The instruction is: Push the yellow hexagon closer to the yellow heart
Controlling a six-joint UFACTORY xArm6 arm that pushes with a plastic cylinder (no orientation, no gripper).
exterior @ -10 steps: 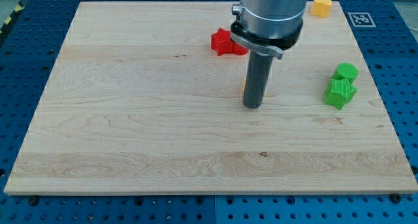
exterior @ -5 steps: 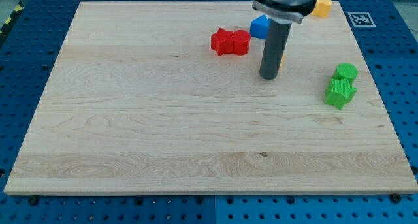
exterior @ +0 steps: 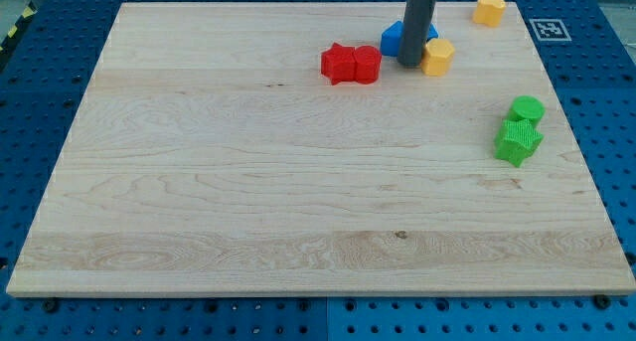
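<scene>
Tip (exterior: 410, 62) down on the board near the view's top, just left of the yellow hexagon (exterior: 437, 57).

No gripper on the rod, so nothing open or closed and nothing held; tip touching or almost touching the hexagon's left side, cannot tell which. Directly behind the rod, a blue block (exterior: 396, 38), partly hidden, shape not clear. Left of the tip, two red blocks (exterior: 350, 64) pressed together, a star and a round one. Toward the view's top right, well apart from the hexagon, the yellow heart (exterior: 488, 9) near the corner of the wooden board (exterior: 219, 182). At the view's right edge, a green round block (exterior: 527, 109) touching a green star-like block (exterior: 518, 141) below it.
</scene>
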